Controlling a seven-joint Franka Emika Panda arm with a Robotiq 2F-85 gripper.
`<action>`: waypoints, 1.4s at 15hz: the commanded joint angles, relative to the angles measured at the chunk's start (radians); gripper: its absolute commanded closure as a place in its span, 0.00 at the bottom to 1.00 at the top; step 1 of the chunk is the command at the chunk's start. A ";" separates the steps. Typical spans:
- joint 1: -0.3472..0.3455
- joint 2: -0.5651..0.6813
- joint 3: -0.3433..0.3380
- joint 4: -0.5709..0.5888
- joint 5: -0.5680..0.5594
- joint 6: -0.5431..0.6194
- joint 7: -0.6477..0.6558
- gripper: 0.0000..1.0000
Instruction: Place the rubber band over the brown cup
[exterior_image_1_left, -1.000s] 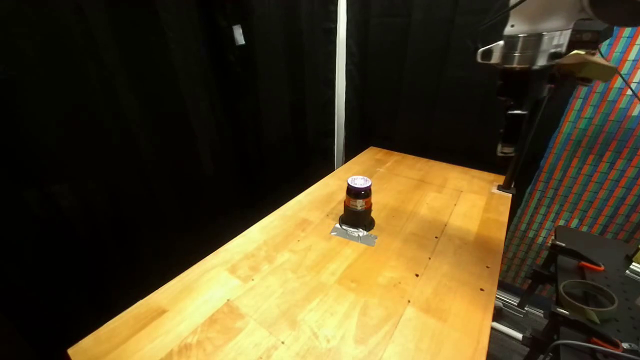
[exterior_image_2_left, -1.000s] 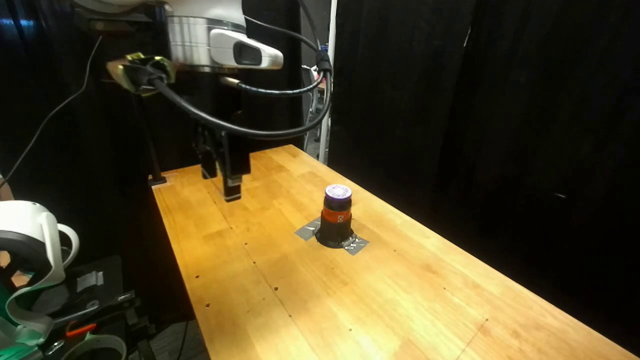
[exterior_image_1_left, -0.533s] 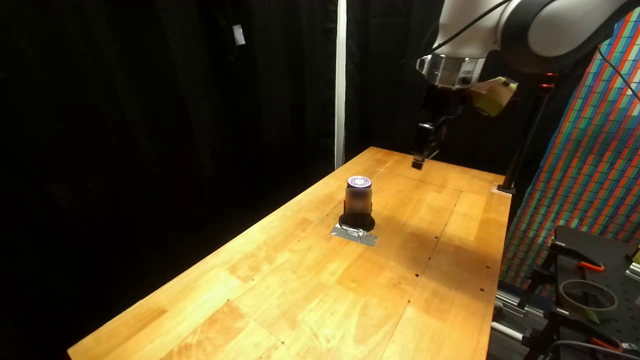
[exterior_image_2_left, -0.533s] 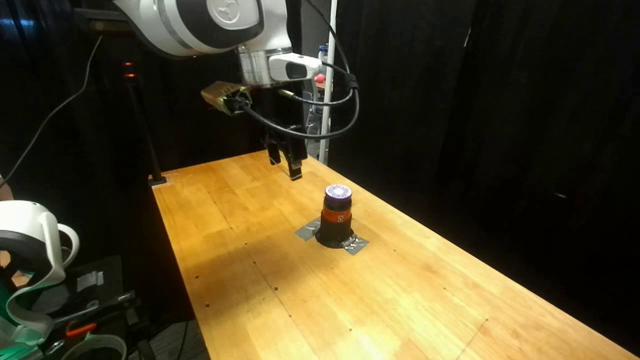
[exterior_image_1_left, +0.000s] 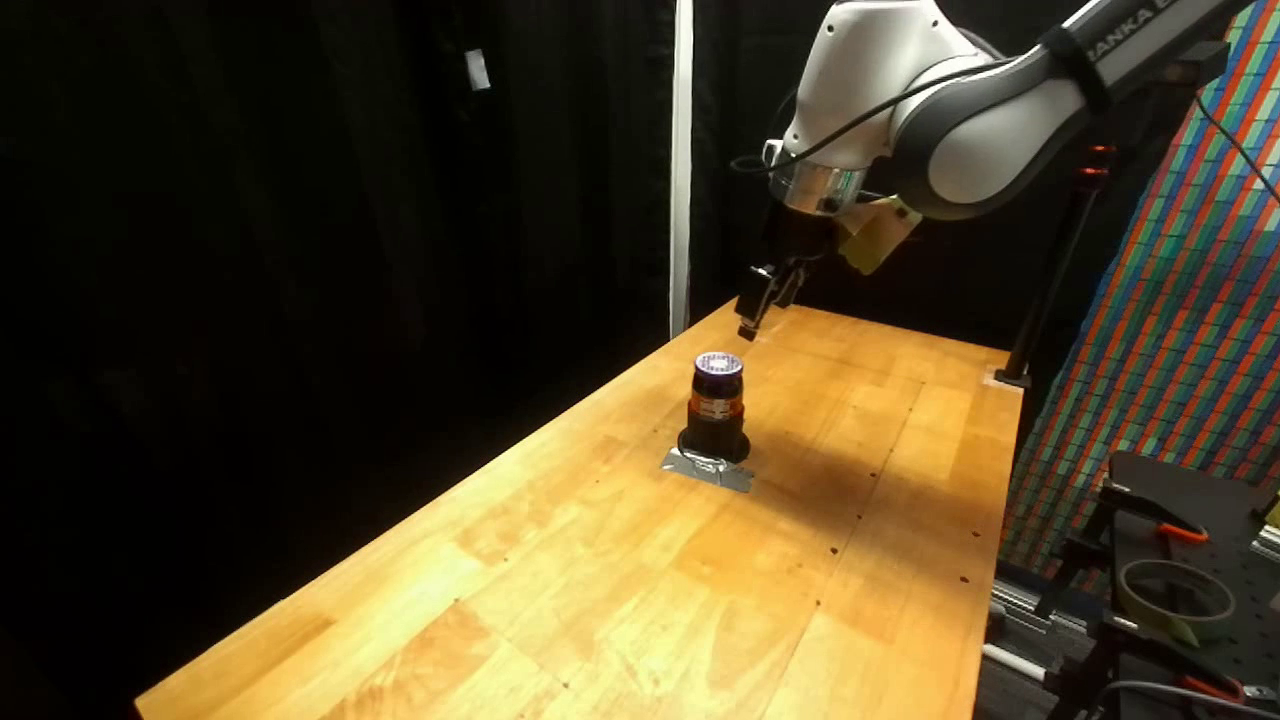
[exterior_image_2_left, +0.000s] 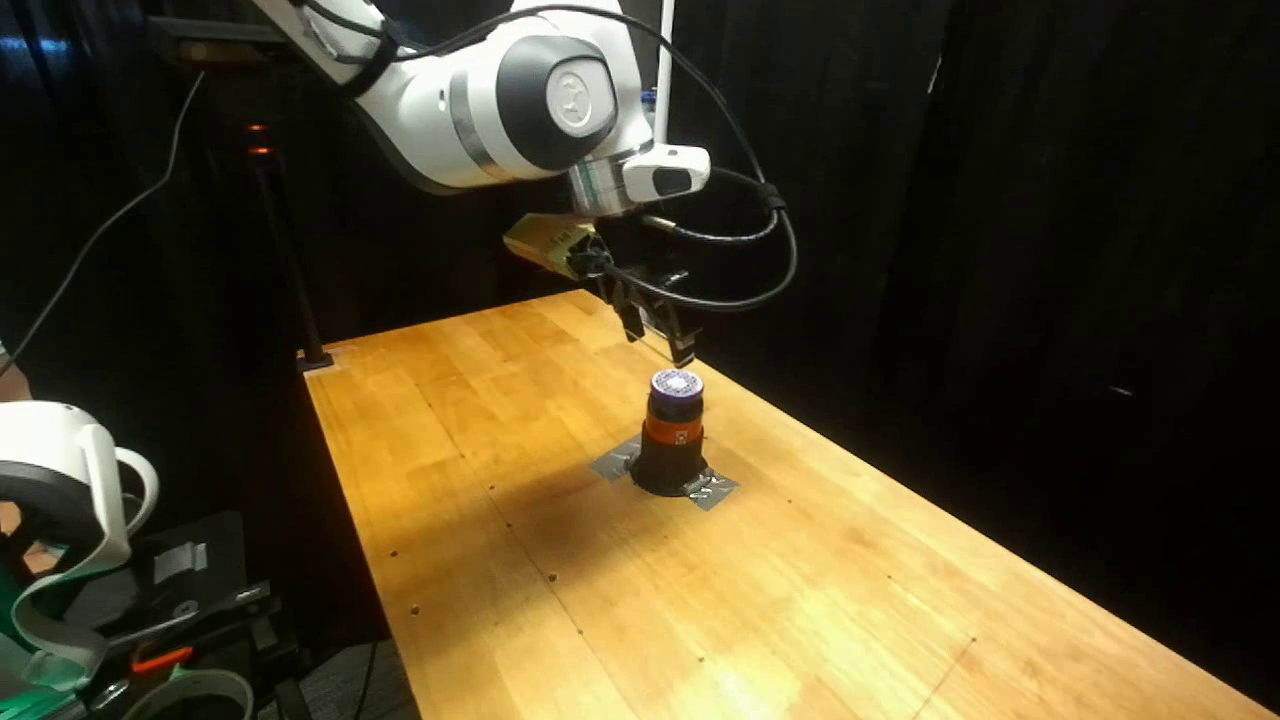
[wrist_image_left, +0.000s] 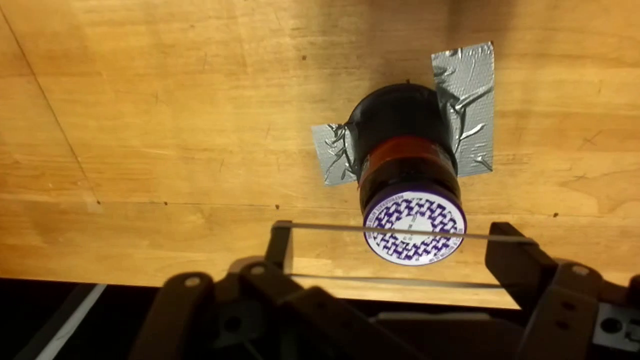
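— Below your pincer (wrist_image_left: 397, 245), off-centre, stands the brown cup (exterior_image_2_left: 672, 435), upright on the tabletop (exterior_image_2_left: 850, 560). Is your pincer clenched?
— No. It is spread, stretching the rubber band (wrist_image_left: 410, 232); one strand crosses the cup's top in the wrist view. You are nearer than half a second ago. Centre before lowering.

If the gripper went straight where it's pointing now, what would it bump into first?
Probably the lid of the brown cup: in the wrist view it shows between the fingers, behind a strand of the stretched rubber band. How far below is hard to tell.
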 joint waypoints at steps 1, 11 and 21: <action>0.033 0.093 -0.045 0.081 0.001 0.089 -0.016 0.00; 0.129 0.273 -0.142 0.206 0.013 0.209 -0.012 0.00; 0.127 0.357 -0.157 0.245 0.080 0.171 -0.075 0.00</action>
